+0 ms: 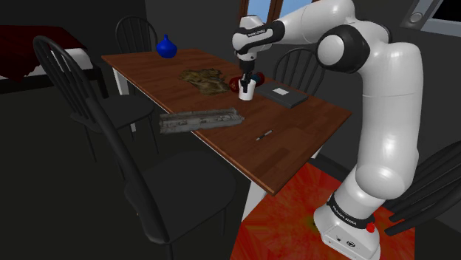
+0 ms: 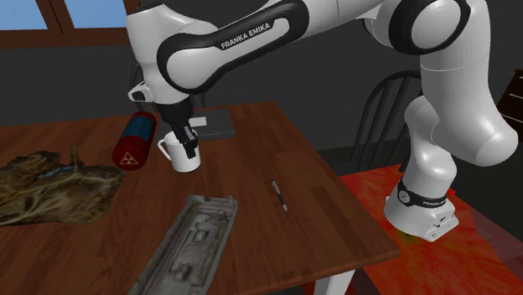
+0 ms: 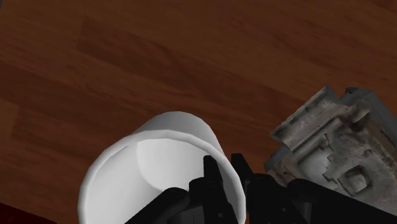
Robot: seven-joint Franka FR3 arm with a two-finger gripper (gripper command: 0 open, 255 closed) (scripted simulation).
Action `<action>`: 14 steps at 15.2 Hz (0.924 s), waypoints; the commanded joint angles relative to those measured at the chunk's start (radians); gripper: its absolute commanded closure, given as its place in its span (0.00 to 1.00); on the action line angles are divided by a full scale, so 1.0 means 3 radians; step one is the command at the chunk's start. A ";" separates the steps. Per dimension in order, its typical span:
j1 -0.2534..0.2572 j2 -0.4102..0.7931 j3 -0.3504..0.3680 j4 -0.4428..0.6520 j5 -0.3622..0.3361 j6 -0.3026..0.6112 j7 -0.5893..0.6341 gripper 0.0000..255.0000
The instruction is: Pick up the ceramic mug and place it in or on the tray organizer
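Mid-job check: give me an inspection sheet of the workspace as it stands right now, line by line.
Surface: brown wooden table, bare between the items.
Job's things: white mug near the table's middle; grey tray organizer lies apart from it by the table's edge, with no mug in it.
Clutter: red canister on its side beside the mug; pen; dark flat slab; brown crumpled mass; blue vase.
Pincer: pincer shut on the mug's wall, one finger inside and one outside.
Cables: nothing seen.
Surroundings: black chairs around the table; red rug under the stand; window behind.
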 commanded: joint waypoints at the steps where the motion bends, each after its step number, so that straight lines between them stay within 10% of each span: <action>1: 0.0000 -0.0011 -0.0001 0.0081 -0.0002 -0.0092 -0.0003 1.00; 14: 0.0199 -0.0126 0.0062 0.0354 -0.0037 -0.0501 0.0243 1.00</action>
